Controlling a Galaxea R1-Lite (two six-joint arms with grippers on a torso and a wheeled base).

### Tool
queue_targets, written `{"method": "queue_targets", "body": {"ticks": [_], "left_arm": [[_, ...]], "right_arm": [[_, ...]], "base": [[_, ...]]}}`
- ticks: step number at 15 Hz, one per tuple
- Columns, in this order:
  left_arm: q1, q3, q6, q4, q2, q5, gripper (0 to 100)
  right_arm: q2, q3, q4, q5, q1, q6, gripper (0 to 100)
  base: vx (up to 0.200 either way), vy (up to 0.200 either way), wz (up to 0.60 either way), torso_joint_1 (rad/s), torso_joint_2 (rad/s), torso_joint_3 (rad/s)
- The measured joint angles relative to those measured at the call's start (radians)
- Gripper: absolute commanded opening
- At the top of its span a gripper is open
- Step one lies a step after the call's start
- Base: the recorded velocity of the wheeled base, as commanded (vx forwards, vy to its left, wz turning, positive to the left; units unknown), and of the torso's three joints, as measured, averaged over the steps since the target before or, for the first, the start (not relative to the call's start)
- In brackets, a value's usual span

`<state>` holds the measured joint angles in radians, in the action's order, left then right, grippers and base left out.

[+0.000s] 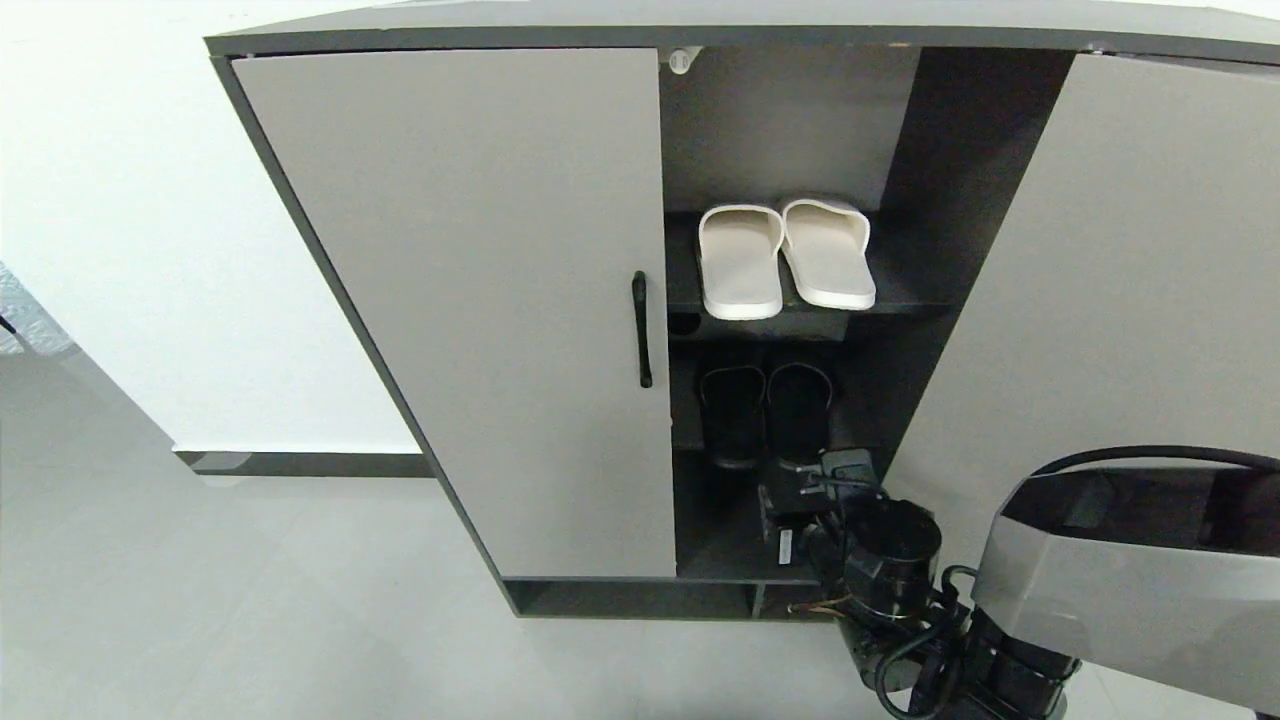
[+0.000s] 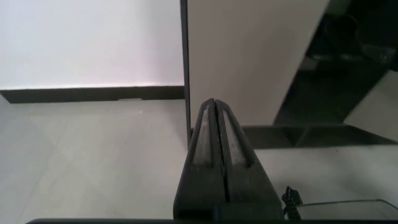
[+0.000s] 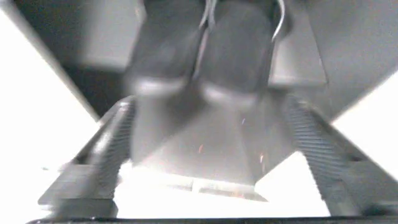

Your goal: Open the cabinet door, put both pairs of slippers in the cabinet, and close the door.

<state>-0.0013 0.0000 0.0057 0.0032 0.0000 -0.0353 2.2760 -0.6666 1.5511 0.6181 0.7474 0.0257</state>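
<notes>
The cabinet has its left door (image 1: 450,300) closed and its right door (image 1: 1120,280) swung open. A white pair of slippers (image 1: 785,258) lies side by side on the upper shelf. A black pair of slippers (image 1: 765,410) lies on the shelf below. My right gripper (image 1: 800,485) sits just in front of the black pair, low inside the opening. In the right wrist view its fingers (image 3: 106,155) stand wide apart and open, with the black slippers (image 3: 205,50) ahead of them and nothing between. My left gripper (image 2: 214,106) is shut and empty, near the floor outside the closed door (image 2: 249,56).
A black handle (image 1: 641,330) runs down the closed door's inner edge. The grey floor (image 1: 250,600) spreads out to the left of the cabinet, with a dark skirting (image 1: 300,463) along the white wall. A low plinth compartment (image 1: 630,598) runs under the cabinet.
</notes>
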Motion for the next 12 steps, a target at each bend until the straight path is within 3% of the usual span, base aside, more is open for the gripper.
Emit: {"method": "queue_targets", "body": {"ticks": [4,8,9,12], "left_arm": [[0.000,0.000,0.000,0.000,0.000,0.000,0],[0.000,0.000,0.000,0.000,0.000,0.000,0],[0.000,0.000,0.000,0.000,0.000,0.000,0],[0.000,0.000,0.000,0.000,0.000,0.000,0]], "right_arm": [[-0.101,0.037,0.002,-0.051,0.029,-0.001,0],[-0.293,0.092,-0.003,-0.258,0.046,0.001,0],[-0.344,0.096,0.000,-0.310,0.050,0.000,0],[-0.469,-0.009,0.014,-0.323,0.051,-0.049,0]], "base": [[-0.200,0.000,0.00,0.002,0.00,0.001],[-0.200,0.000,0.00,0.002,0.00,0.004],[0.000,-0.200,0.00,0.002,0.00,-0.002],[0.000,-0.200,0.00,0.004,0.00,0.004]]}}
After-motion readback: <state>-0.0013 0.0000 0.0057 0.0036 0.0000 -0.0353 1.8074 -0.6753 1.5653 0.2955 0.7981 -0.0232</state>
